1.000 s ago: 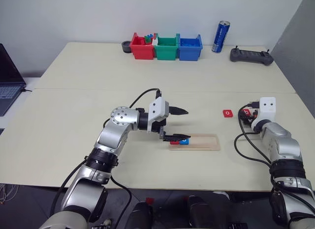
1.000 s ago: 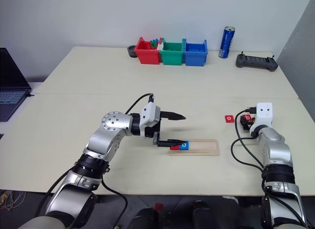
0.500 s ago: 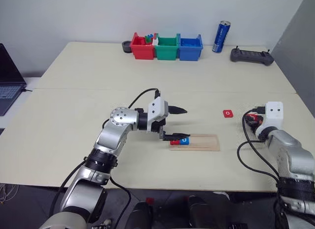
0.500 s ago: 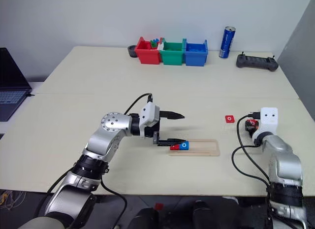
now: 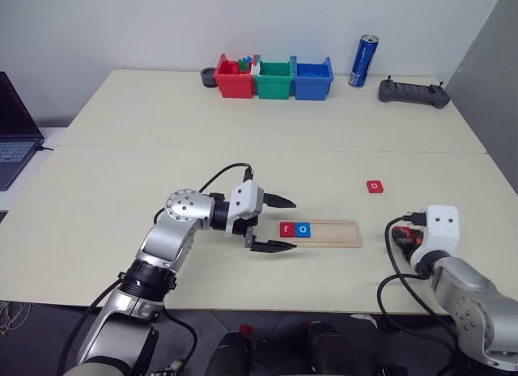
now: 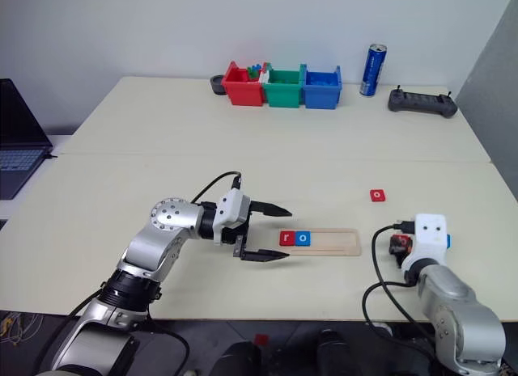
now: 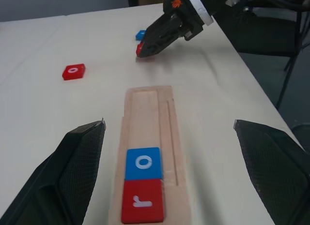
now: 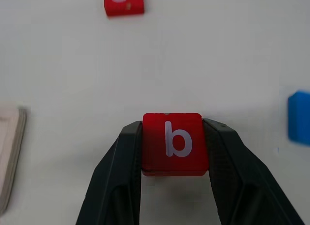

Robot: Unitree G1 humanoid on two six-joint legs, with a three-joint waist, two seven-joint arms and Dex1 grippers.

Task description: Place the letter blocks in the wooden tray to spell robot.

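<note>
1. Between the right gripper's (image 8: 174, 152) fingers you have the red "b" tile (image 8: 173, 142), pinched on its two opposite side edges with the letter facing up
2. Off the tray's near end, your left gripper (image 5: 273, 224) hangs with its jaws spread wide and nothing in them
3. You can see the wooden tray (image 5: 332, 233) lying between the two arms, with the red "r" tile (image 5: 287, 229) and blue "o" tile (image 5: 303, 229) touching at its left end
4. A red "o" tile (image 5: 374, 186) lies on the table beyond the tray, and a blue tile (image 7: 140, 35) sits near the right gripper
5. Expect the tile to be light, stiff and probably smooth, so keep your grip on its side edges and don't let it tilt
</note>
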